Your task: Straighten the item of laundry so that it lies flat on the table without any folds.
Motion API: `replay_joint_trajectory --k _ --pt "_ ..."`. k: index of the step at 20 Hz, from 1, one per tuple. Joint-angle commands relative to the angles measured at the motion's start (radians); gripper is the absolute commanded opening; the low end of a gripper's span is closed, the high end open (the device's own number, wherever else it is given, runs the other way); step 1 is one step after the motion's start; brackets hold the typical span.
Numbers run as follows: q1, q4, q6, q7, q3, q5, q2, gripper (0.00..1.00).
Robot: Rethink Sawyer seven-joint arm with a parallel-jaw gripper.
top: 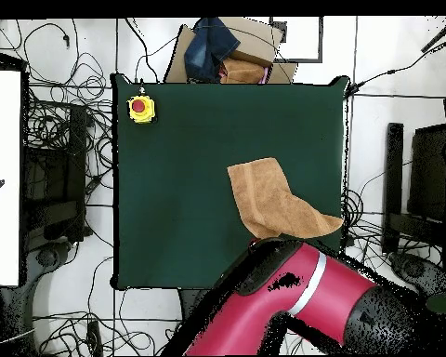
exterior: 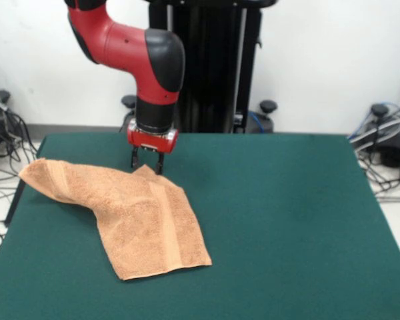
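The item of laundry is a peach-orange towel lying crumpled on the left half of the green table. One end reaches the table's left edge and another corner points toward the front. A fold runs across it, and a small corner stands up at its far edge. My gripper hangs straight down over that raised corner, open, with one finger on each side of it. In the overhead view the towel lies near the table's right edge, and the red arm hides the gripper.
A yellow box with a red button sits on one table corner in the overhead view. A cardboard box with clothes stands beyond that table edge. Cables lie on the floor around the table.
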Motion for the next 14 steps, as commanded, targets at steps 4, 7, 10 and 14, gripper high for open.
replay_joint_trajectory --k 4,7,10,14 --pt "0.006 -0.113 -0.072 0.175 0.122 0.000 0.037 1.00" --pt "0.001 -0.120 -0.070 0.171 0.123 -0.006 0.041 1.00" --pt "-0.001 -0.118 -0.070 0.174 0.122 -0.003 0.041 1.00" --pt "-0.003 -0.125 -0.069 0.169 0.120 -0.008 0.043 1.00"
